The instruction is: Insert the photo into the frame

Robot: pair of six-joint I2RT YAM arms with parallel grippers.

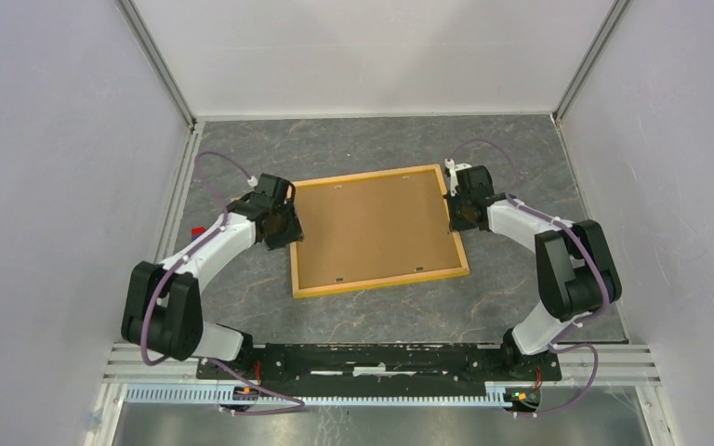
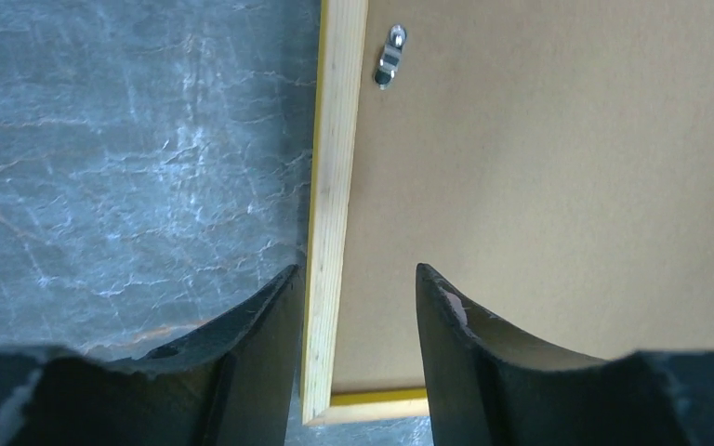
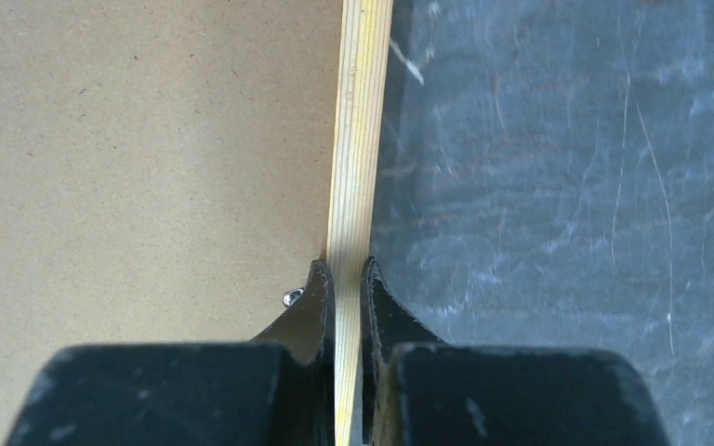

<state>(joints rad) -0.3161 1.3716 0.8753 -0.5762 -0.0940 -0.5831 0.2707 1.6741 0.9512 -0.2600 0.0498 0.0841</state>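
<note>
Top external view: the frame [image 1: 381, 281] lies back-up on the table [image 1: 521, 158], backing board [image 1: 376, 228] seated, the photo unseen. The right claw [image 3: 347, 269] clamps the frame's right side; the left claw [image 2: 358, 274] straddles its left side, jaws apart. Likely step: gripping both sides; next, the left must close squarely.

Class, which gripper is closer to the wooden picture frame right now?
Right. The right gripper is clamped on the right rail of the frame, touching it on both sides. The left gripper straddles the left rail, its jaws not closed on it.
</note>
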